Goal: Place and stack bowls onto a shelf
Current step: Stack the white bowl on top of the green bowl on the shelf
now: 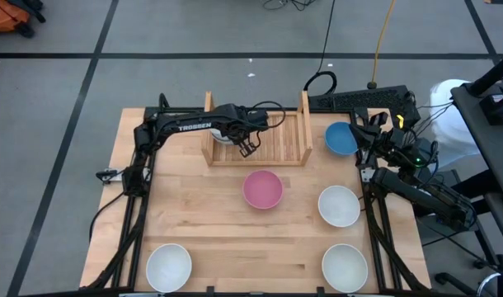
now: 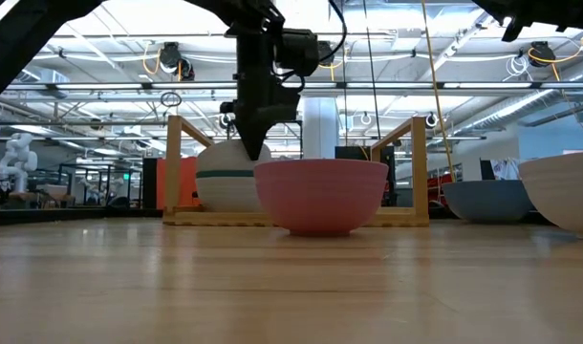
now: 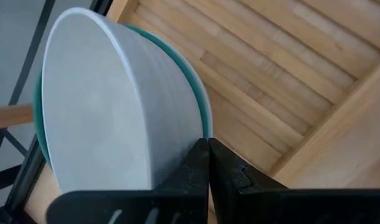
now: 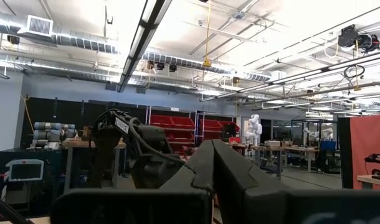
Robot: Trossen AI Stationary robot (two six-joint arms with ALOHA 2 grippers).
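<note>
Counting progress, we found white bowl nested in teal bowl (image 3: pixel 124 118) on light slatted wooden shelf (image 1: pixel 276 140); left gripper (image 1: pixel 247 150) fingers together above shelf, empty; five bowls remained on desk (image 1: pixel 218 231).

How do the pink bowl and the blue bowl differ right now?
The pink bowl sits mid-table in front of the shelf; the blue bowl sits beside the shelf's right board, nearer the parked right arm. Colours differ: pink against blue. Both are upright, empty, on the tabletop, similar in size.
</note>
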